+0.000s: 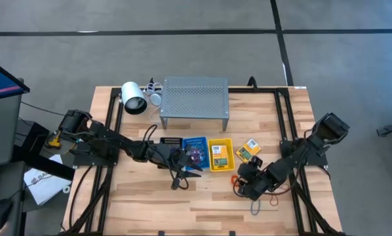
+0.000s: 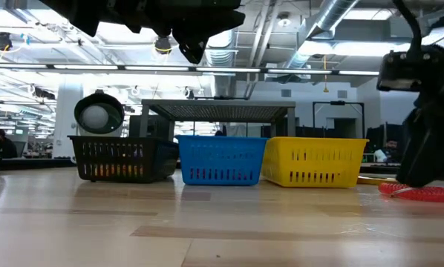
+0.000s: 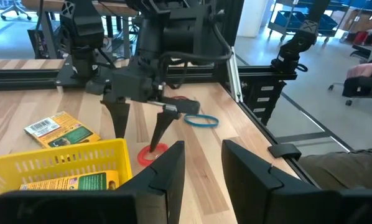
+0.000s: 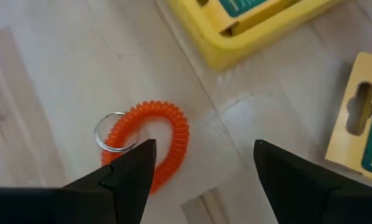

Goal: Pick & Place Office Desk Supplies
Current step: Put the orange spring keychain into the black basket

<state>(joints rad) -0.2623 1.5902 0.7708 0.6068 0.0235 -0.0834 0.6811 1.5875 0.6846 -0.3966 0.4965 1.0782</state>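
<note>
The right end effector (image 4: 198, 168), fingers spread apart, hovers just above the orange coiled plastic loop with a metal ring (image 4: 150, 142), which lies on the wooden worktop (image 4: 43, 93) at about five o'clock from the yellow slotted plastic basket (image 1: 220, 155). If the fingers close off-centre, one tip may nudge the springy coil aside rather than pinch it. The left end effector (image 1: 183, 172), also parted and empty, waits near the blue slotted plastic basket (image 1: 195, 151).

Pale wooden plank tabletop (image 1: 150, 203), matt, visible grain. Grey perforated metal shelf (image 1: 194, 97), dull finish. Yellow slotted plastic basket (image 2: 312, 161), slight sheen. Orange coiled plastic loop (image 4: 167, 140), glossy, shiny metal ring (image 4: 113, 132) attached. Yellow-green cardboard box (image 3: 60, 129), printed, smooth.
</note>
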